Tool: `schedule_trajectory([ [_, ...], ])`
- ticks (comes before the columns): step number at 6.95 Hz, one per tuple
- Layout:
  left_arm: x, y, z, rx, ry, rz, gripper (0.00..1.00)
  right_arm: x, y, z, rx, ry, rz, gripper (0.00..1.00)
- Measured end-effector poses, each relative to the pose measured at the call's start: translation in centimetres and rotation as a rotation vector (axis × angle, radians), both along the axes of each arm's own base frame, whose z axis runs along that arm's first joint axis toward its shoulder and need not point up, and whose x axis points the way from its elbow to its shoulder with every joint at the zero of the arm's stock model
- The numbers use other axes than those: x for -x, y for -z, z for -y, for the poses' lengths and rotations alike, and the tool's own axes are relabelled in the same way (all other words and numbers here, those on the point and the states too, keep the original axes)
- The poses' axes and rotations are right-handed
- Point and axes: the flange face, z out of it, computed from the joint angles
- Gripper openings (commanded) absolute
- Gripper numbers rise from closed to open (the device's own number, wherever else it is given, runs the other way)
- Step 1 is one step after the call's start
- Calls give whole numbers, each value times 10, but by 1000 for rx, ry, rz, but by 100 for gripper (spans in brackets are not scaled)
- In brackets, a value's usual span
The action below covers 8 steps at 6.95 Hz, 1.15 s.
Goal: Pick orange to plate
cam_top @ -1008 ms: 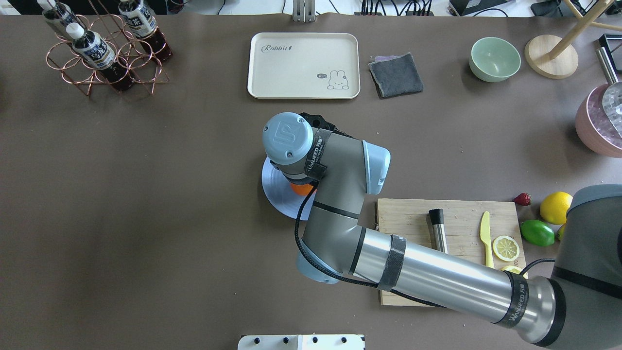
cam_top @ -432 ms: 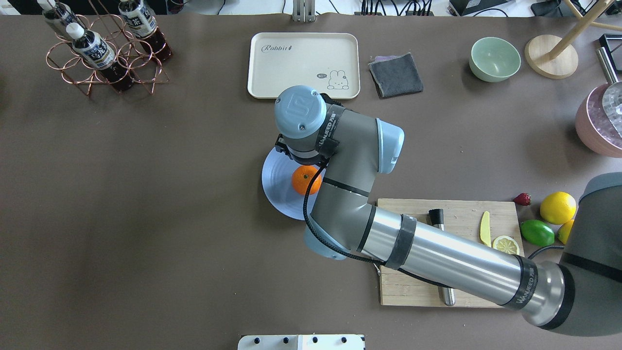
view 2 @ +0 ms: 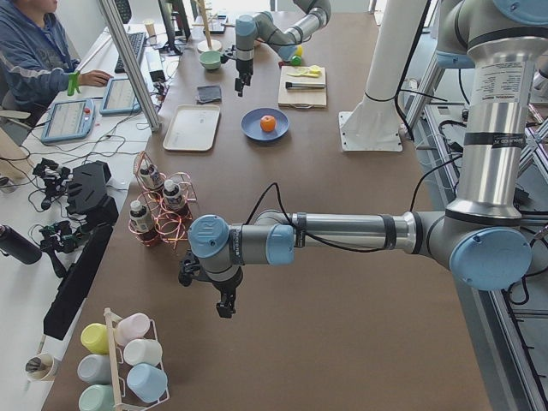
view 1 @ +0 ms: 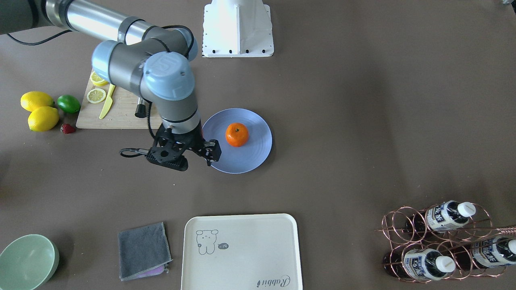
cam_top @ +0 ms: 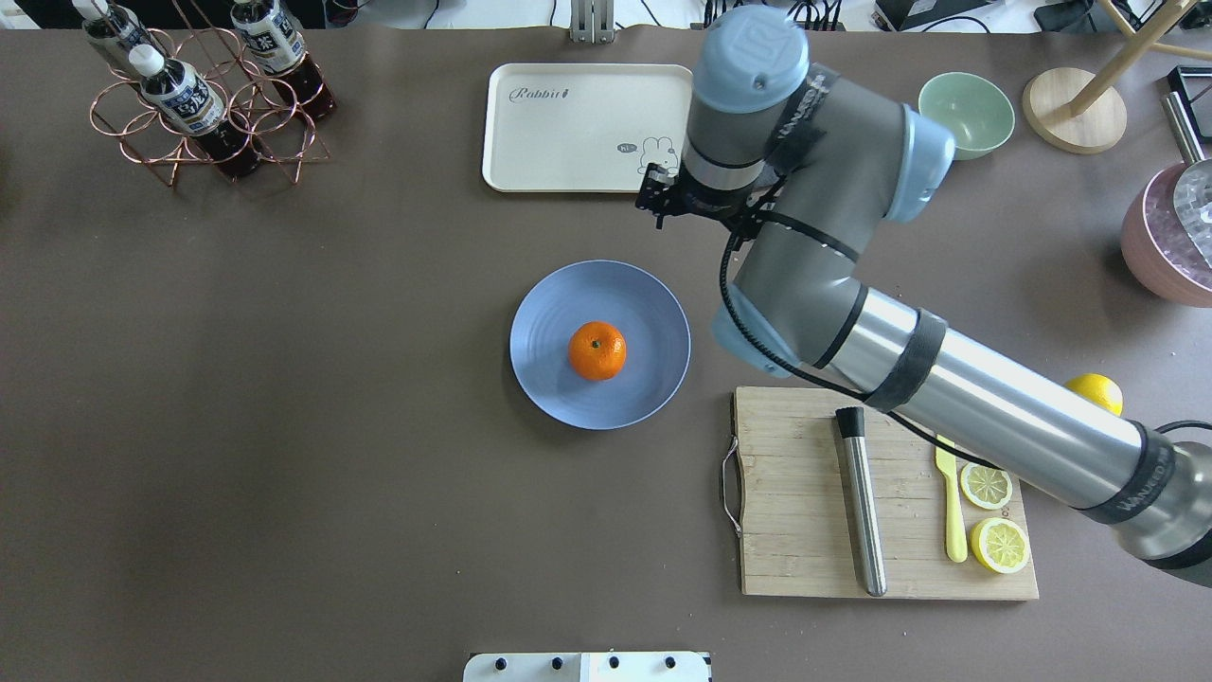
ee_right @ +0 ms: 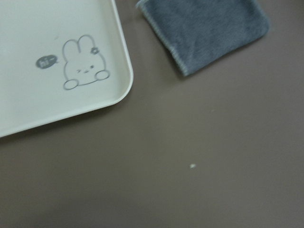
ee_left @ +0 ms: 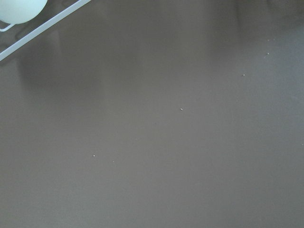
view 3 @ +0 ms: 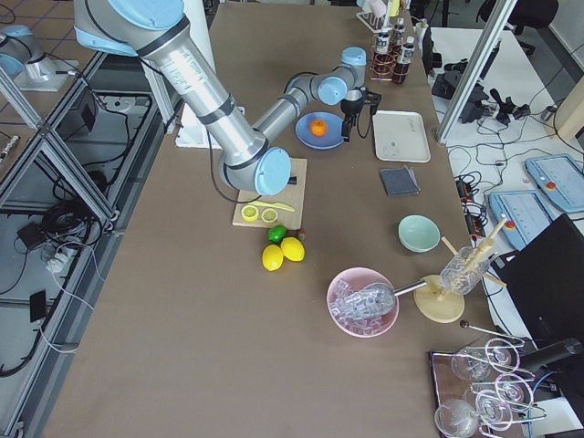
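Brown worktop (view 1: 363, 100) fills the front-facing view, where the orange (view 1: 236, 134) sits on the pale blue plate (view 1: 258, 155), a little off its middle, stem dot up. The right gripper (view 1: 204, 146) shows against the plate's rim on the side toward the cutting board (view 1: 121, 117), apart from the fruit, its jaws spread and holding nothing. From overhead, the fruit lies alone near the plate's centre, and the raised right wrist shows at the near corner of the cream tray (cam_top: 568, 123), clear of the plate. The left side view has the left gripper (view 2: 225, 306) low over the worktop, near the copper bottle rack (view 2: 163, 205); whether its jaws are spread cannot be told. The right side view shows plate and orange between board and tray. The left wrist camera sees only bare brown surface, a pale cup's edge and a white rack rail. The right wrist camera looks down on the tray's rabbit corner and a grey cloth (ee_right: 204, 28).
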Motion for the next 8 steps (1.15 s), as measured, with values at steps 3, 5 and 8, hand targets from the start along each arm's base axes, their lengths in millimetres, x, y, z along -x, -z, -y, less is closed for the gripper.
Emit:
schedule_trajectory([
  [3, 0, 4, -2, 7, -1, -1, 98, -197, -143, 12, -151, 183, -65, 100],
  [5, 0, 8, -3, 0, -1, -2, 98, -316, -232, -14, -214, 294, -68, 100],
  [8, 0, 12, -3, -8, 0, -2, 98, -453, -336, -77, -256, 364, -88, 100],
])
